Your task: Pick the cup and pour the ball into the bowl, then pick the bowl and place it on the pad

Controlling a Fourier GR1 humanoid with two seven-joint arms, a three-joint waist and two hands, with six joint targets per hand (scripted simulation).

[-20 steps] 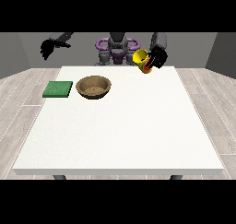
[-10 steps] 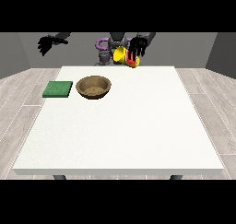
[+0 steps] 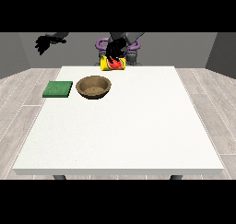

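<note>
Cup: yellow cup (image 3: pixel 113 63) tipped sideways above worktop's (image 3: pixel 138 126) far edge, gripped by the robot hand (image 3: pixel 115 49) nearer the view's right.
Other robot hand (image 3: pixel 44 43): raised at view's left, fingers curled, holding nothing.
Bowl: brown bowl (image 3: pixel 93 86) beside green pad (image 3: pixel 58 89).

The hand (image 3: pixel 115 48) wraps over the cup (image 3: pixel 113 64), hiding its top; beneath that hand, any ball stays unseen.

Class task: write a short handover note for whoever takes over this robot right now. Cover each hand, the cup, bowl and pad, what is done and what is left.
Hand holding the cup: curled round the yellow cup, carried tipped on its side, beyond the bowl.
Hand at the view's left: raised off the table, holding nothing.
Bowl: on the table, no ball visible inside.
Green pad: left of the bowl, bare.
Done: cup picked.
Left: pour the ball, move bowl to pad.
</note>
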